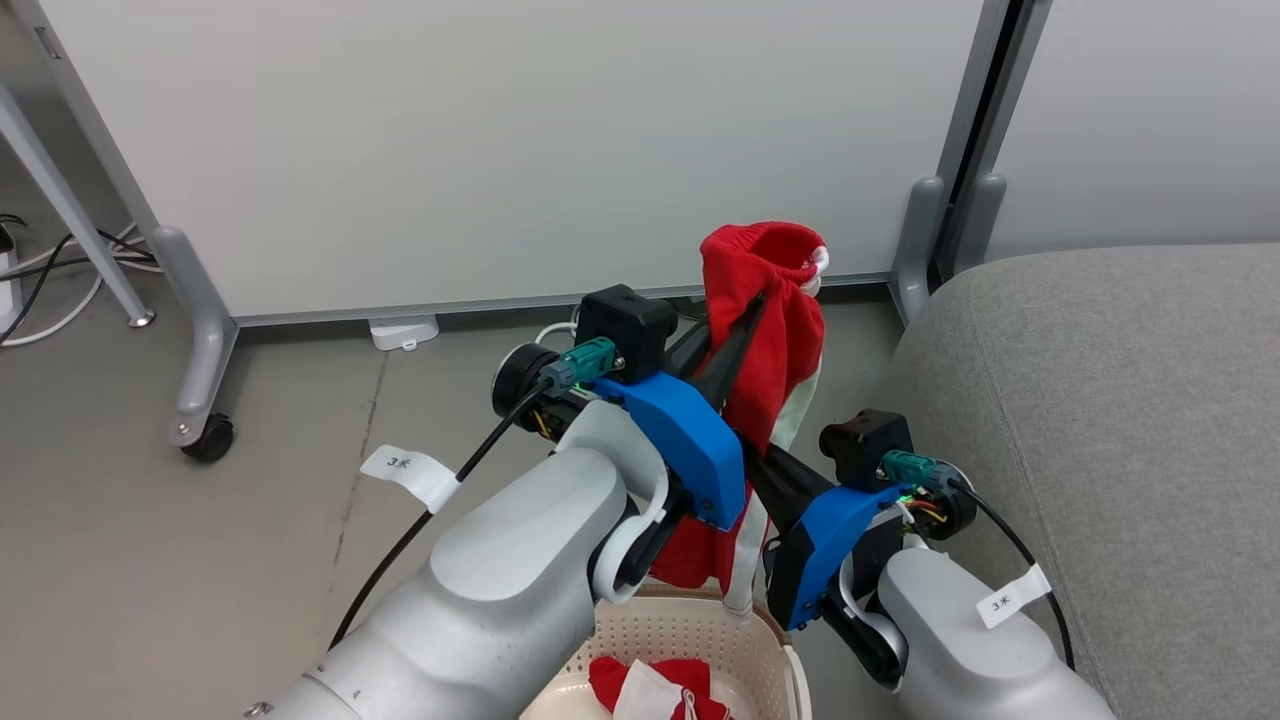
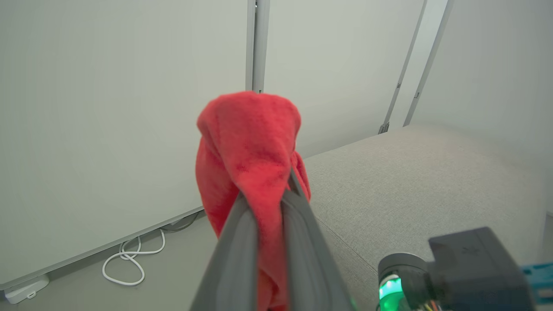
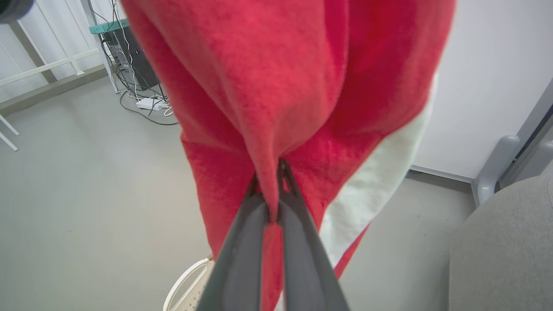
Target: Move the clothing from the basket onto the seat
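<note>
Both tools are clamped on the same red garment (image 1: 790, 335): left tool (image 2: 268, 190) pinches it high, right tool (image 3: 272, 194) grips lower down. It hangs above the basket (image 1: 700, 625), near the seat (image 1: 1100, 420). A second red garment (image 1: 655, 680) lies in the basket.

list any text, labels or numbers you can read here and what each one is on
"3米" on the left cable tag, a white flag on the left arm's black cable.
"3米" on the right cable tag, a white flag on the right arm's black cable.
Nothing else is readable; no print shows on the red garment.
</note>
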